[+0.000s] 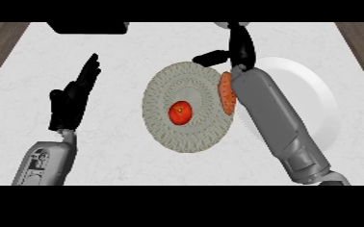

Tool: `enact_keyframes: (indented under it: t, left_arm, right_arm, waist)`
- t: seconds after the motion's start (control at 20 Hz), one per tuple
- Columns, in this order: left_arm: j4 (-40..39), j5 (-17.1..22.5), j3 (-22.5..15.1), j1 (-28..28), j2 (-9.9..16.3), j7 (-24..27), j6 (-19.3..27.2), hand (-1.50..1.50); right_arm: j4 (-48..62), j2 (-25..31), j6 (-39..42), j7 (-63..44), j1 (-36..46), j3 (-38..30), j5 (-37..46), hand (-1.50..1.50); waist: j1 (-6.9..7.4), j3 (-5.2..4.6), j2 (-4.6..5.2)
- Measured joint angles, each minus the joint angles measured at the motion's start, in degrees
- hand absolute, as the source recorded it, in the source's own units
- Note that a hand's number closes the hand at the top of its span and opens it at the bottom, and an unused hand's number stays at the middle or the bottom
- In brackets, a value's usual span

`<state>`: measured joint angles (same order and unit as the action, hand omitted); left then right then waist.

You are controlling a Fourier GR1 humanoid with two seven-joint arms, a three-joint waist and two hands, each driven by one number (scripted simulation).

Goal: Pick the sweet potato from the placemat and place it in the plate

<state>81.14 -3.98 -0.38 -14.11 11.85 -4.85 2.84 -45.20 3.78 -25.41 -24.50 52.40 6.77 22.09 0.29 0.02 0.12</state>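
The orange sweet potato [226, 94] lies on the right rim of the round grey woven placemat [165, 91], partly hidden under my right forearm. A white plate [313, 94] sits just right of the mat, with my forearm crossing its left side. My right hand [241, 45] is above and beyond the sweet potato, past the mat's far edge, fingers straight and thumb spread to the left, holding nothing. At the left of the counter, clear of the mat, my left hand [73, 98] rests open with its fingers up.
A red tomato [180, 112] sits near the middle of the placemat. A dark object [89, 27] stands at the counter's far left edge. Wooden floor shows past the counter's top corners.
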Motion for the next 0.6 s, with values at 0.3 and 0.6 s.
enact_keyframes:
  t: [0.3, 0.6]
  left_arm:
    - [-0.3, 0.3, 1.1, 1.1, 0.3, 0.6, -0.1, 0.00]
    - [1.0, 0.8, 1.8, 1.5, 0.9, -0.7, -0.9, 0.00]
  right_arm:
    - [-10.6, 4.3, -4.0, -2.0, -6.4, -4.7, -2.1, -1.50]
    - [-27.8, 11.1, -0.9, -4.4, -19.4, -7.8, -5.6, -1.50]
  waist:
    - [-1.23, -0.03, -0.47]
    - [-1.87, -0.03, -0.68]
